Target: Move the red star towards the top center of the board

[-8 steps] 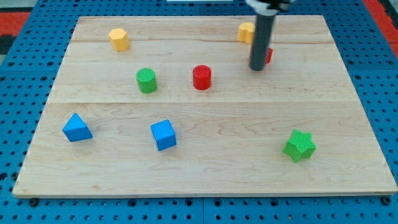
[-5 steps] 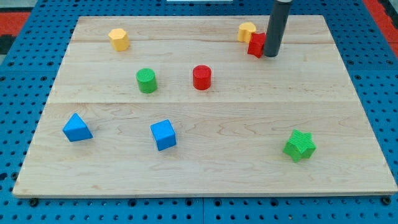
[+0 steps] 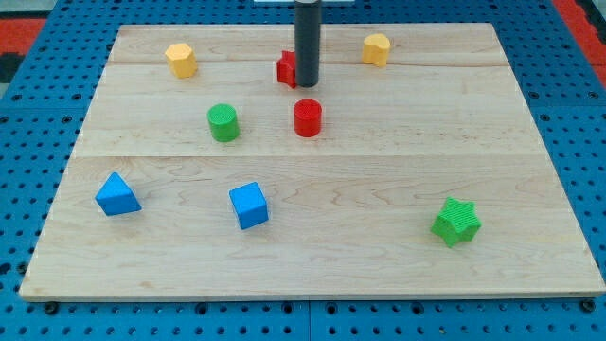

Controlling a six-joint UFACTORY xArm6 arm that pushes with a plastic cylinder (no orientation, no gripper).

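Observation:
The red star (image 3: 287, 69) lies near the top centre of the wooden board (image 3: 530, 161), partly hidden behind my rod. My tip (image 3: 307, 85) is down on the board, touching the star's right side. A red cylinder (image 3: 307, 117) stands just below the tip, apart from it.
A yellow block (image 3: 376, 48) sits to the right of the tip at the top, another yellow block (image 3: 180, 60) at the top left. A green cylinder (image 3: 223, 122) is left of centre. A blue triangle (image 3: 116, 194), a blue cube (image 3: 249, 205) and a green star (image 3: 456, 222) lie lower.
My tip has swept left along the top of the board, pushing the red star from beside the right yellow block to the top centre. The other blocks have not moved.

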